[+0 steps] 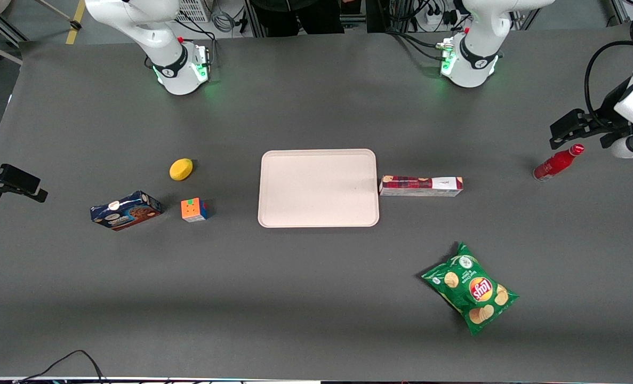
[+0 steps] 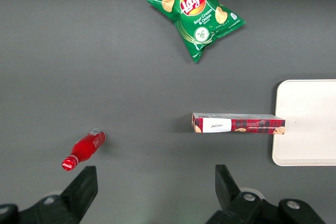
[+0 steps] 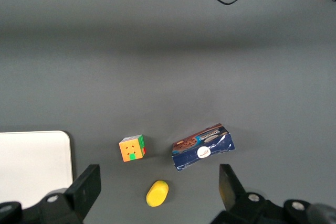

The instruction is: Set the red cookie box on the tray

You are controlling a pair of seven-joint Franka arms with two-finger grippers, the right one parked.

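Parted wide and empty, the pincer [image 2: 155,192] hangs above the tabletop [image 1: 316,298] at the working arm's end, near one red bottle [image 1: 558,162] that stands upright.

One tray [image 1: 318,188], the biggest item, sits flat in the middle of the tabletop. One green chip bag [image 1: 471,288] lies nearer the front camera than the red cookie box [image 1: 421,186].

That single box lies flat on the tabletop just beside the tray's short edge on the working arm's side, touching or almost touching it; I cannot tell which. Its long axis runs along the tabletop's length, plaid end toward the tray, white end toward the bottle.

The left wrist view shows both pincer fingers [image 2: 84,187]. Only the front and right wrist views show the things toward the parked arm's end: one blue cookie box [image 1: 126,210], one colour cube [image 1: 194,209], one yellow lemon-like object [image 1: 181,169].
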